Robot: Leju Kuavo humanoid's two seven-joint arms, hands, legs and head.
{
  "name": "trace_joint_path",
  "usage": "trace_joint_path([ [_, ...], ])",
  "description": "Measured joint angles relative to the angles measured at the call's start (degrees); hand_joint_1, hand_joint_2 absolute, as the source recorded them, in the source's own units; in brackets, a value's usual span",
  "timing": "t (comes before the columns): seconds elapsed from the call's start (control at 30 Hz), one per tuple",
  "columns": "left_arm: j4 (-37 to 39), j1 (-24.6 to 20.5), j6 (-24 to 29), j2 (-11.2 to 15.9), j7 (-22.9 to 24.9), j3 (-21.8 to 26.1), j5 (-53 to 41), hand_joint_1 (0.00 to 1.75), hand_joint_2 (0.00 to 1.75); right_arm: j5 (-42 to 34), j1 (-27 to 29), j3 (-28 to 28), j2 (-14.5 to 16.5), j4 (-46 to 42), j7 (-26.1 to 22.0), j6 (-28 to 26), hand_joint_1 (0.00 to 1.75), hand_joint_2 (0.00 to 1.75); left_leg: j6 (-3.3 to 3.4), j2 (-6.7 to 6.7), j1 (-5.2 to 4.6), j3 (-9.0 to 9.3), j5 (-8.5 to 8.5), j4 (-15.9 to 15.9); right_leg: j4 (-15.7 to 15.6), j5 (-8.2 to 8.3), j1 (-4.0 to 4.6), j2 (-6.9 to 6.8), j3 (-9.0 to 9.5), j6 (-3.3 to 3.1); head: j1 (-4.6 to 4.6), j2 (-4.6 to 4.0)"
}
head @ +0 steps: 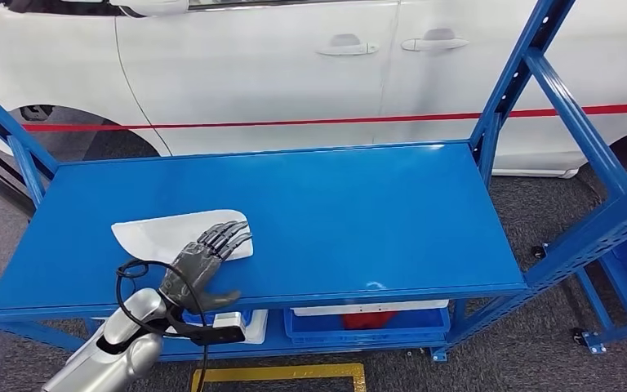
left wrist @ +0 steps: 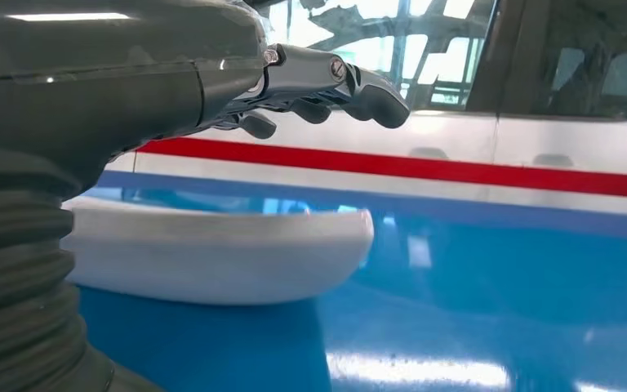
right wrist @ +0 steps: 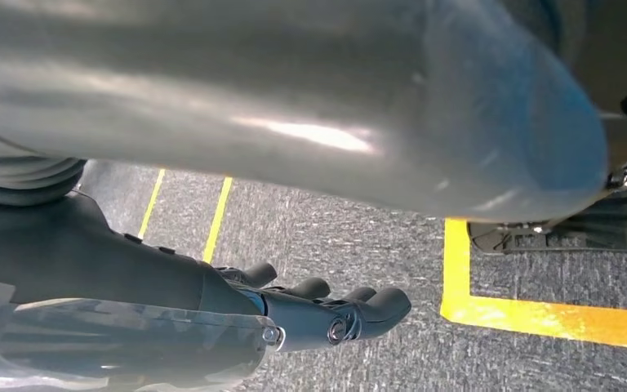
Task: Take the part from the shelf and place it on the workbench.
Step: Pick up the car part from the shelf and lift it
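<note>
A white curved part [head: 157, 234] lies flat on the blue bench top [head: 351, 212] near its front left corner. My left hand [head: 204, 257] reaches in from the front edge, its fingers stretched out over the part's right end. In the left wrist view, the left hand [left wrist: 171, 82] hovers just above the part [left wrist: 220, 257] with a gap between them and grips nothing. My right hand [right wrist: 212, 318] hangs beside my body over the grey floor, fingers loosely extended and holding nothing.
Blue uprights [head: 531, 73] and braces rise at the bench's right end and left end [head: 16, 147]. Below the top, a blue bin [head: 367, 327] holds a red item. A white car [head: 294, 65] stands right behind. Yellow floor tape [head: 277, 374] marks the front.
</note>
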Motion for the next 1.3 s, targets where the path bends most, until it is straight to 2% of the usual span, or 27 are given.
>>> trace_joint_path([
  [0.03,0.4,0.0,0.0,-0.2,0.0,-0.1,0.0,0.0,1.75,0.0,0.0,0.0,0.0,0.0,0.0,0.0,0.0,0.0,0.09,0.0,0.0,0.11,0.84,-0.3,0.1,-0.04,0.04,0.03,0.03,-0.02,-0.01,0.0],
  [0.07,0.8,-0.1,0.0,-0.3,0.1,-0.1,-0.1,0.0,1.75,0.0,0.0,0.0,0.0,0.0,0.1,0.0,0.0,0.0,0.32,0.0,-0.02,1.38,2.71,-3.0,0.1,-0.08,0.1,0.08,0.13,-0.01,-0.01,0.0],
  [0.1,1.1,-0.3,0.1,-0.4,0.1,-0.1,-0.1,0.0,1.75,0.1,0.0,0.0,0.0,0.0,0.1,0.0,0.0,0.0,0.69,0.0,-0.08,3.33,4.87,-7.2,0.1,-0.14,0.16,0.11,0.25,0.03,-0.01,0.0],
  [0.17,1.6,-0.9,0.1,-0.6,0.1,-0.1,-0.1,0.0,1.75,0.2,0.0,0.0,0.1,0.0,0.1,0.0,0.0,0.0,1.47,0.03,-0.38,6.69,7.34,-14.1,0.2,-0.22,0.38,0.11,0.32,0.32,0.03,0.0],
  [0.23,2.1,-1.5,0.1,-0.8,0.3,-0.1,-0.1,0.0,1.75,0.4,0.0,0.0,0.1,0.0,0.1,0.1,0.0,0.0,1.93,0.0,-0.71,7.47,7.37,-16.0,0.1,-0.18,0.4,0.06,0.21,0.87,0.06,0.0],
  [0.3,2.8,-2.0,0.0,-1.0,0.5,-0.1,0.1,0.0,1.75,0.6,-0.1,0.0,0.2,0.0,0.1,0.2,0.0,0.0,2.4,0.0,-0.6,7.7,7.81,-16.7,0.1,-0.21,0.34,0.01,0.29,1.54,0.07,0.0],
  [0.33,3.1,-2.4,-0.2,-1.1,0.6,-0.1,0.2,0.0,1.75,0.8,-0.1,0.0,0.2,0.0,0.0,0.2,0.0,0.0,2.76,0.03,-0.45,7.92,8.12,-17.2,0.7,-0.75,0.35,-0.01,0.06,1.85,0.14,0.0],
  [0.37,3.5,-2.9,-0.5,-1.1,0.6,-0.1,0.3,0.0,1.75,0.8,-0.1,0.0,0.2,0.0,-0.1,0.3,0.0,0.0,3.08,0.08,-0.26,8.11,8.44,-17.7,2.4,-1.89,0.37,0.0,-0.7,2.11,0.23,0.0],
  [0.43,4.4,-3.9,-1.2,-1.3,0.8,-0.2,0.5,0.06,1.75,0.9,-0.1,0.0,0.1,0.0,-0.5,0.4,0.0,0.0,3.42,0.14,-0.16,8.13,8.69,-18.1,8.8,-5.42,0.25,0.01,-3.87,2.51,0.39,0.0],
  [0.47,4.9,-4.2,-1.5,-1.3,1.0,-0.2,0.6,0.5,1.75,1.0,0.0,0.0,0.1,0.0,-0.6,0.5,0.0,0.0,3.43,0.17,-0.18,8.05,8.69,-18.0,12.4,-6.87,0.15,0.01,-5.7,2.71,0.42,0.0],
  [0.5,5.4,-4.4,-1.8,-1.4,1.2,-0.2,0.4,0.93,1.75,1.0,0.0,0.0,0.1,0.0,-0.8,0.5,0.0,0.0,3.41,0.18,-0.19,8.0,8.66,-18.0,14.8,-7.43,0.03,-0.01,-6.93,2.91,0.43,0.0],
  [0.53,6.0,-4.7,-2.0,-1.5,1.5,-0.3,0.1,1.36,1.75,1.0,0.0,0.0,0.1,0.0,-0.9,0.5,0.0,0.0,3.34,0.17,-0.17,7.98,8.6,-17.9,15.1,-6.84,-0.11,-0.02,-7.19,3.08,0.43,0.0],
  [0.57,6.5,-5.0,-2.1,-1.6,1.8,-0.4,-0.3,1.75,1.75,1.1,0.0,0.0,0.0,0.0,-1.0,0.5,0.0,0.0,3.2,0.13,-0.13,7.98,8.49,-17.7,13.3,-5.26,-0.27,-0.04,-6.35,3.2,0.44,0.0],
  [0.63,7.6,-5.7,-2.2,-1.8,2.3,-0.5,-1.0,1.75,1.75,1.2,0.0,0.0,0.0,0.0,-1.2,0.6,0.0,0.0,2.72,0.04,-0.13,7.88,8.05,-17.0,6.0,-1.52,-0.55,-0.06,-2.75,3.24,0.51,0.0],
  [0.7,8.5,-6.6,-2.2,-1.9,2.7,-0.5,-1.4,1.75,1.75,1.3,0.0,0.0,-0.1,0.0,-1.3,0.6,0.0,0.0,2.09,-0.01,-0.36,7.56,7.58,-16.3,1.3,-0.12,-0.57,0.07,-0.68,2.74,0.52,0.0],
  [0.8,9.6,-7.3,-2.2,-2.0,2.9,-0.6,-1.7,1.75,1.75,1.4,-0.1,0.0,0.0,0.0,-1.3,0.6,0.0,0.0,1.26,-0.03,-0.31,7.32,7.29,-16.0,0.7,-0.16,-0.36,0.19,-0.65,1.56,0.48,0.0],
  [0.87,10.0,-7.7,-2.2,-2.1,3.0,-0.7,-1.8,1.75,1.75,1.4,0.0,0.0,0.0,0.0,-1.3,0.6,0.0,0.0,0.7,-0.02,-0.09,6.5,5.82,-14.0,0.4,-0.03,-0.5,0.14,-0.48,0.84,0.31,0.0],
  [0.9,10.2,-7.9,-2.2,-2.1,3.1,-0.7,-1.8,1.75,1.75,1.4,0.0,0.0,0.0,0.0,-1.3,0.6,0.0,0.0,0.43,0.0,0.0,5.3,4.29,-11.3,0.3,0.0,-0.57,0.11,-0.4,0.57,0.19,0.0],
  [0.97,10.7,-8.0,-2.2,-2.1,3.3,-0.7,-1.9,1.75,1.75,1.5,0.0,0.0,0.0,0.0,-1.3,0.6,0.0,0.0,0.01,0.0,0.06,1.65,0.99,-3.7,0.3,-0.09,-0.5,0.1,-0.39,0.29,0.05,0.0],
  [1.0,10.9,-8.0,-2.2,-2.1,3.4,-0.8,-1.9,1.75,1.75,1.5,0.0,0.0,0.0,0.0,-1.3,0.6,0.0,0.0,-0.1,0.0,0.07,0.1,0.24,-0.8,0.4,-0.16,-0.46,0.11,-0.37,0.22,0.06,0.0],
  [1.03,11.1,-7.9,-2.2,-2.1,3.4,-0.8,-1.9,1.75,1.75,1.6,0.0,0.0,0.0,0.0,-1.3,0.6,0.0,0.0,-0.1,0.0,0.07,-0.57,0.6,0.2,0.4,-0.22,-0.43,0.12,-0.33,0.19,0.06,0.0],
  [1.07,11.3,-7.9,-2.2,-2.1,3.4,-0.9,-1.9,1.75,1.75,1.6,0.0,0.0,0.0,0.0,-1.3,0.6,0.0,0.0,0.0,0.01,0.07,-0.14,2.06,-1.2,0.4,-0.31,-0.41,0.14,-0.21,0.2,0.05,0.0],
  [1.13,11.4,-8.2,-2.2,-2.1,3.4,-0.9,-1.9,1.75,1.75,1.6,0.0,0.0,0.0,0.0,-1.3,0.6,0.0,0.0,0.53,0.01,0.01,3.2,6.19,-8.6,0.4,-0.51,-0.34,0.15,0.19,0.36,0.08,0.0],
  [1.17,11.4,-8.4,-2.2,-2.1,3.4,-0.9,-1.8,1.75,1.75,1.6,0.0,0.0,0.0,0.0,-1.3,0.6,0.0,0.0,0.84,0.01,-0.15,4.87,7.49,-12.2,0.5,-0.59,-0.25,0.15,0.32,0.54,0.09,0.0],
  [1.2,11.4,-8.6,-2.2,-2.1,3.4,-0.9,-1.8,1.75,1.75,1.6,-0.1,0.0,0.0,0.0,-1.3,0.6,0.0,0.0,1.13,0.01,-0.32,5.98,8.12,-14.6,0.4,-0.61,-0.19,0.16,0.35,0.8,0.11,0.0],
  [1.23,11.4,-8.7,-2.2,-2.1,3.4,-0.9,-1.8,1.75,1.75,1.6,-0.1,0.0,0.0,0.0,-1.3,0.6,0.0,0.0,1.37,-0.01,-0.49,6.44,8.09,-15.6,0.4,-0.58,-0.17,0.16,0.33,1.1,0.13,0.0],
  [1.3,11.4,-8.9,-2.2,-2.1,3.4,-0.9,-1.9,1.75,1.75,1.6,-0.1,0.0,0.1,0.0,-1.3,0.6,0.0,0.0,1.94,-0.06,-0.48,6.66,8.25,-16.1,0.2,-0.48,-0.15,0.13,0.38,1.81,0.12,0.0],
])
